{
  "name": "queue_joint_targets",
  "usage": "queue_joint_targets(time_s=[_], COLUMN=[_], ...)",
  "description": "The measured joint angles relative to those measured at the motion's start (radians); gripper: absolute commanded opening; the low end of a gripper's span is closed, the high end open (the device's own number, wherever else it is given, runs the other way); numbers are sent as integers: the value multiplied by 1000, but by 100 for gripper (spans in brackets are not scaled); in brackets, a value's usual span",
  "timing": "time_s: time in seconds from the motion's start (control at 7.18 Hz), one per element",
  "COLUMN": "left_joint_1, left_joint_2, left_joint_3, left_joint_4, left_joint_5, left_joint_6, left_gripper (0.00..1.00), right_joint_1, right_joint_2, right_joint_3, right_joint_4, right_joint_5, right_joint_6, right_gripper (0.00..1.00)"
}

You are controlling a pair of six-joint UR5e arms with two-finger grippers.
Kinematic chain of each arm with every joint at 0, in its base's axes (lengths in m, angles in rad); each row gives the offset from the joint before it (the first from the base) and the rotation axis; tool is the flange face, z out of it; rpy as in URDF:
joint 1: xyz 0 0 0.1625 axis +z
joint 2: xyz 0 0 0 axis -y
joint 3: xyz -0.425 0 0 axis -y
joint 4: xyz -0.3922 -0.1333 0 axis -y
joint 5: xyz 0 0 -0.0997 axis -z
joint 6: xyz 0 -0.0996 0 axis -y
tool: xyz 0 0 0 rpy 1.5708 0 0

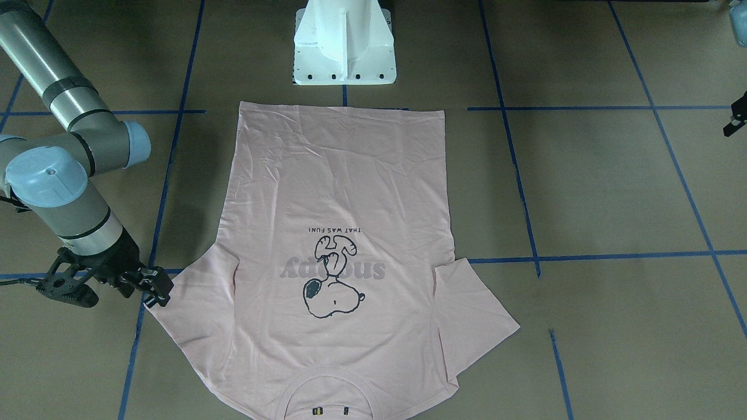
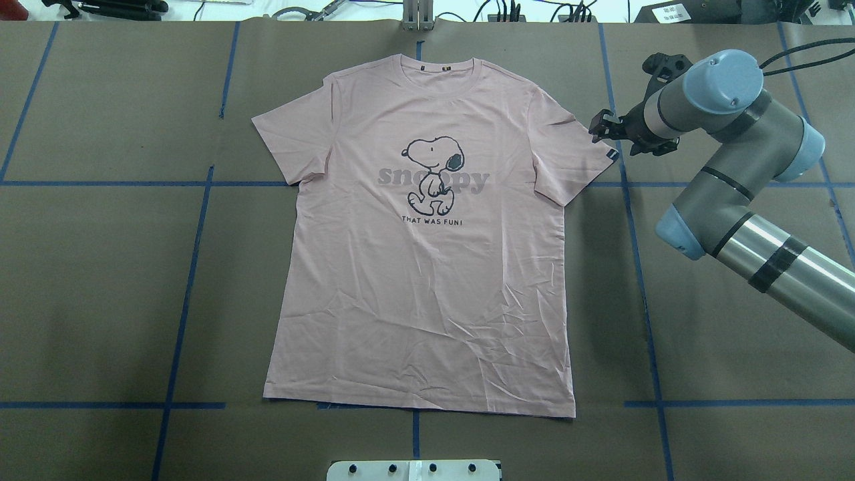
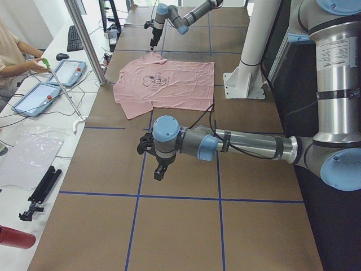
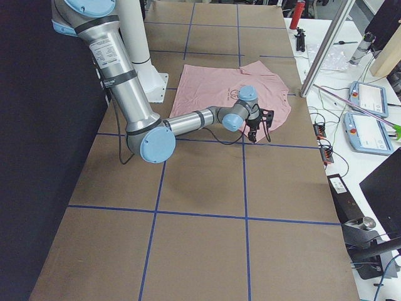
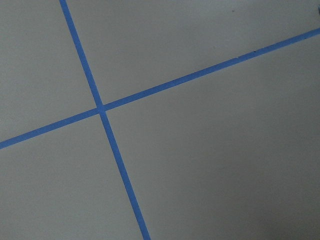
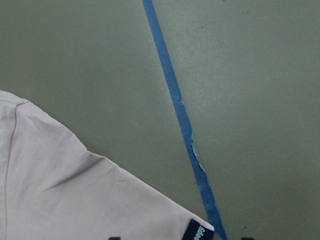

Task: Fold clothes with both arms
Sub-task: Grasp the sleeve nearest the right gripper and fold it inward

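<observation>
- The right gripper hangs at the outer edge of the tagged sleeve, fingers spread, pinching nothing.
- The T-shirt lies flat mid-table, print up and collar away from the robot; folding looks not yet begun.
- The next move, I judge, is to lower and nip the sleeve hem.
- The left gripper hovers well apart from the shirt; I cannot tell whether its fingers are spread.

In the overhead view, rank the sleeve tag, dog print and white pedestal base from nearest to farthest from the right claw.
1. sleeve tag, just beside the right claw.
2. dog print, on the chest.
3. white pedestal base, bottom edge.
</observation>
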Motion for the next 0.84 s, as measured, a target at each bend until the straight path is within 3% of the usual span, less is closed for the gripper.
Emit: queue_joint_targets(time_s=[0.14,0.28,0.56,0.84], left_joint_1=[5,7,8,8], left_joint_2=[-1,-1,-1,-1], left_joint_3=[0,-1,-2,-2], left_joint_4=[0,0,0,0], left_joint_5=[0,0,0,0], left_joint_6=[0,0,0,1], left_gripper=[100,100,100,100], right_joint_1=[-8,-11,-16,-17], right_joint_2=[3,8,22,26], right_joint_3=[-14,-29,-58,-69], right_joint_4=[0,0,-1,-1], right_joint_5=[-17,-25,-30,-30], right_joint_6=[1,1,3,4], right_gripper=[78,68,4,0])
